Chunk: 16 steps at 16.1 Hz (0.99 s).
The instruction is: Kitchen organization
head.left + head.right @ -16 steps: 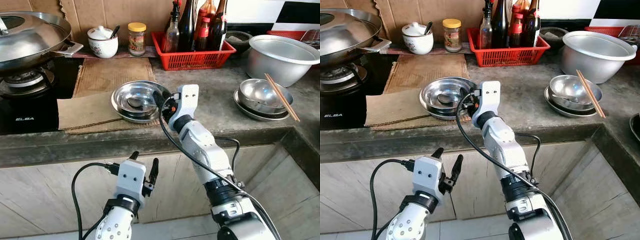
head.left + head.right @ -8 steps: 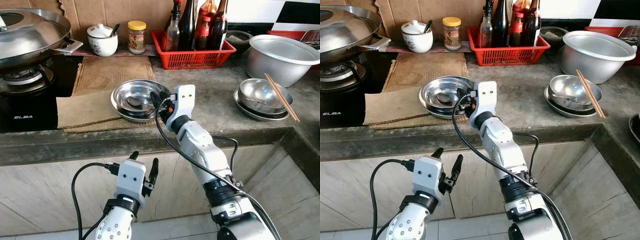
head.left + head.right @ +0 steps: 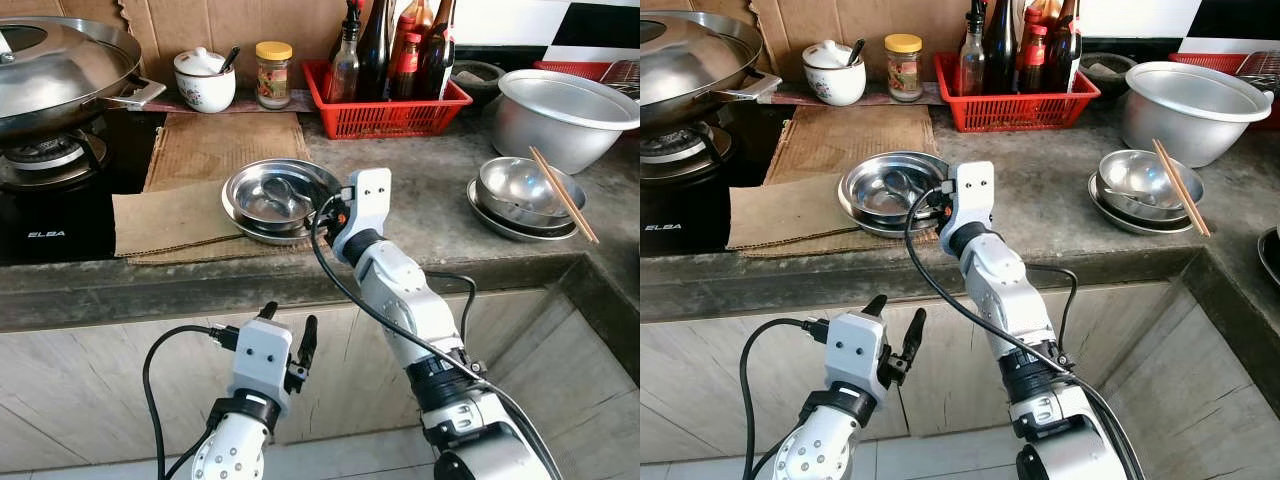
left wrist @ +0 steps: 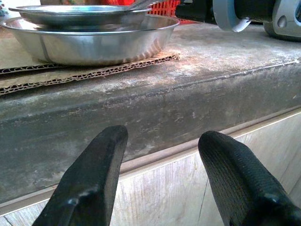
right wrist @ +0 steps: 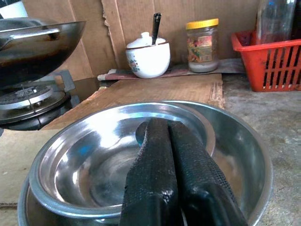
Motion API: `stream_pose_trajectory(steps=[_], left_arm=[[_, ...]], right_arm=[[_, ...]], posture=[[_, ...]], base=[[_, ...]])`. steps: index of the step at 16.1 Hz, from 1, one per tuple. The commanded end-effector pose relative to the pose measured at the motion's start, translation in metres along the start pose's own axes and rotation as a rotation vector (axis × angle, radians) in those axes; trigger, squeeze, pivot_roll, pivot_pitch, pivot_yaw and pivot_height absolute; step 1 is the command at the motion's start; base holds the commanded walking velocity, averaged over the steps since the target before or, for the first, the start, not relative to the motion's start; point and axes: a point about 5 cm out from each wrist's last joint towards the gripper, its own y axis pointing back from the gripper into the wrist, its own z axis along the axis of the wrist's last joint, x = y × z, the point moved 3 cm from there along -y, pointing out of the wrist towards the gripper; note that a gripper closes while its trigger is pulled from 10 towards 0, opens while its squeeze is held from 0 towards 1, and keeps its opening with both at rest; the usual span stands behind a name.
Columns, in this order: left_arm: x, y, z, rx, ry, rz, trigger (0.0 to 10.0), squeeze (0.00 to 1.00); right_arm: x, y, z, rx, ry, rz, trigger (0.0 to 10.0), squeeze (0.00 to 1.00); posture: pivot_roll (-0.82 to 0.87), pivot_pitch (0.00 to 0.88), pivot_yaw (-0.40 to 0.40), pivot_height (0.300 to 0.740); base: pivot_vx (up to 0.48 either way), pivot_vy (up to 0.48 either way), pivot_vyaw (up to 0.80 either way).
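Note:
Two stacked steel bowls (image 3: 250,215) rest on a cardboard mat near the counter's front edge. My right gripper (image 5: 157,125) is shut, its fingers pressed together, and it reaches over the near rim into the upper bowl (image 5: 84,155). I see a metal spoon between the fingers. The lower bowl (image 5: 244,160) shows around it. In the left eye view the right wrist (image 3: 365,205) sits at the bowls' right rim. My left gripper (image 3: 288,325) is open below the counter edge, facing the cabinet front, with nothing in it (image 4: 162,136).
A lidded wok (image 3: 50,70) sits on the stove at far left. A white pot (image 3: 205,85), a jar (image 3: 273,75) and a red basket of bottles (image 3: 385,115) line the back. At right stand a large steel bowl (image 3: 565,110) and small bowls with chopsticks (image 3: 565,195).
My right gripper has edged a little farther over the stacked bowls, and the shape seen inside the upper bowl has shifted. The left arm has stayed still.

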Motion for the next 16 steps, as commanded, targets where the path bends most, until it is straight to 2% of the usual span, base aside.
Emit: stream_pose_trajectory(steps=[1,8,9,10,12,13,14,15,16], left_arm=[[-0.001,0.002,0.004,-0.006,0.005,0.000,10.0,0.00],[0.000,0.000,0.002,0.000,0.005,-0.001,10.0,0.00],[0.000,0.000,0.002,0.000,0.005,-0.002,10.0,0.00],[0.000,0.000,0.002,0.000,0.006,-0.002,10.0,0.00],[0.000,0.000,0.002,0.001,0.007,-0.002,10.0,0.00],[0.000,0.000,0.002,0.001,0.007,-0.002,10.0,0.00],[-0.001,0.000,0.002,0.003,0.009,-0.002,10.0,0.00],[-0.001,0.000,0.001,0.003,0.009,-0.002,10.0,0.00],[-0.001,0.000,0.001,0.004,0.010,-0.002,10.0,0.00]], right_arm=[[0.013,-0.008,0.011,-0.035,-0.014,0.027,0.0,0.00],[0.016,-0.010,0.018,-0.063,-0.019,0.038,0.0,0.00],[0.018,-0.009,0.017,-0.056,-0.008,0.054,8.7,0.00],[0.019,-0.008,0.014,-0.047,-0.003,0.061,10.0,0.00],[0.020,-0.006,0.010,-0.036,0.002,0.065,10.0,0.00],[0.020,-0.005,0.009,-0.034,0.005,0.063,10.0,1.00],[0.021,-0.005,0.008,-0.029,0.011,0.067,10.0,1.00],[0.020,-0.005,0.007,-0.025,0.014,0.067,10.0,0.00],[0.020,-0.006,0.007,-0.020,0.019,0.067,10.0,0.00]], posture=[[0.18,0.099,-0.084,0.740],[0.18,0.095,-0.084,0.740],[0.18,0.094,-0.086,0.740],[0.18,0.094,-0.086,0.740],[0.18,0.092,-0.088,0.740],[0.18,0.090,-0.090,0.740],[0.18,0.091,-0.089,0.740],[0.18,0.088,-0.089,0.740],[0.18,0.088,-0.090,0.740]], base=[[0.000,0.000,0.00],[0.000,0.000,0.00],[0.000,0.000,0.00],[0.000,0.000,0.00],[0.000,0.000,0.00],[0.000,0.000,0.00],[0.000,0.000,0.00],[0.000,0.000,0.00],[0.000,0.000,0.00]])
